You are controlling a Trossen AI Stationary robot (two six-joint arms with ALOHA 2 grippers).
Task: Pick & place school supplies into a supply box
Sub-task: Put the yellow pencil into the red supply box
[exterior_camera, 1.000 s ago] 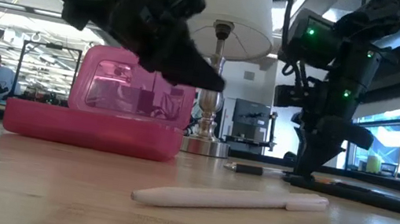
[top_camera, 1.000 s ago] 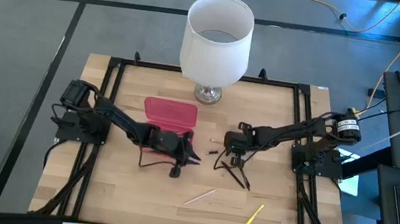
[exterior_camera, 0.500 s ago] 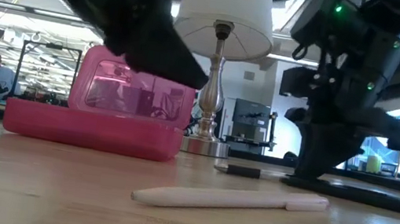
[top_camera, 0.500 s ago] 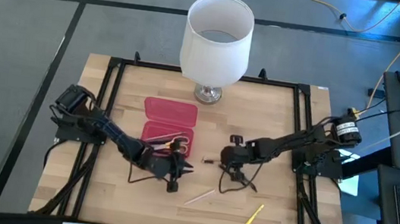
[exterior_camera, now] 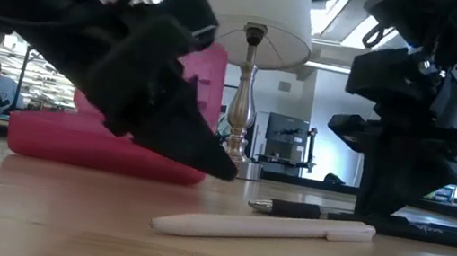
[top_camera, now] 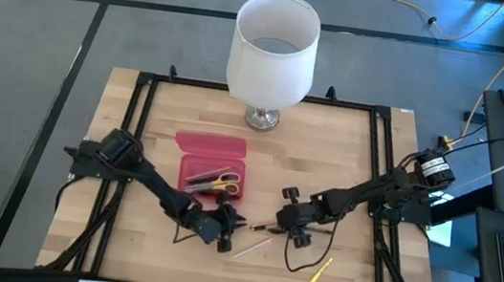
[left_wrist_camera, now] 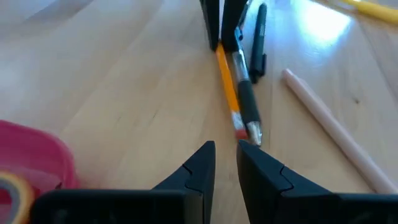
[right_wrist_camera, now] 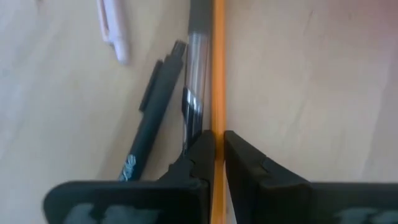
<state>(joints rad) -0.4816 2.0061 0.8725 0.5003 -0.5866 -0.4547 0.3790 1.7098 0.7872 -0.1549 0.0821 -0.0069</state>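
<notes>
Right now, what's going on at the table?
The right gripper is shut on an orange pencil beside a clear-barrelled pen, low over the wood. The left gripper, fingers slightly apart, points at their far ends. The red box lies open with scissors inside. A black pen, pale pen and yellow pencil lie loose.

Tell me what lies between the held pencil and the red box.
The right tool grips an orange pencil. Between it and the supply box sits the left tool, low over the table at the pencil's eraser end. Nothing else visible blocks the way.
</notes>
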